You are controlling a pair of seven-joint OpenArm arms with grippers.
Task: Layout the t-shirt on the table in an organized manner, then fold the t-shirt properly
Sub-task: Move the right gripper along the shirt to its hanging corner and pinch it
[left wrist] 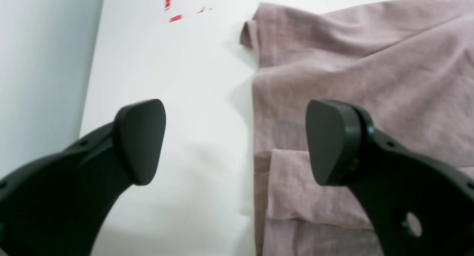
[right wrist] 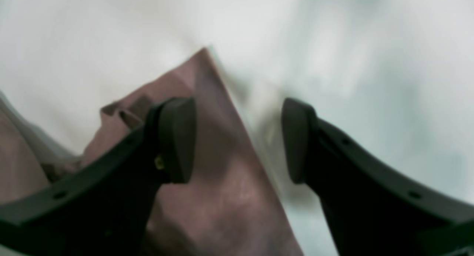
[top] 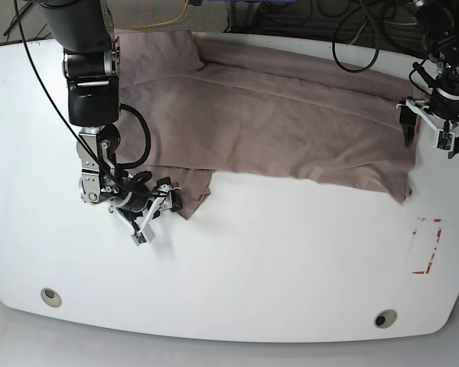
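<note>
Black fingertips [left wrist: 140, 141] of the left gripper [left wrist: 237, 143] fill the foreground of its wrist view, spread wide with nothing between them; one pad hangs over bare white table [left wrist: 177, 119], the other over the t-shirt [left wrist: 355, 63], so the cloth's straight edge runs up the gap. Over on the right wrist view, same story but blurred: the right gripper [right wrist: 239, 139] stands parted and empty-handed, one finger over a pointed mauve corner of the shirt, the other over white tabletop, the fabric edge slanting between them.

Now the wide shot from the base camera! White table [top: 275, 267] with rounded corners, a grommet hole [top: 50, 296] near the front on one side, another [top: 385, 317] on the other, and a red tape rectangle [top: 427, 245] close to the edge on the left arm's side. Dark cables trail along the far edge behind the table.

T-shirt [top: 275, 115] lies spread lengthwise across the far half, wrinkled, a long fold ridge running along it, one sleeve at the far corner and a flap hanging toward the front. Right gripper [top: 149, 210] sits low right at that front flap's corner, just beside the cloth. Left gripper [top: 431, 126] hovers at the opposite end, at the shirt's edge there, fingers pointing down, red tape nearby toward the front
</note>
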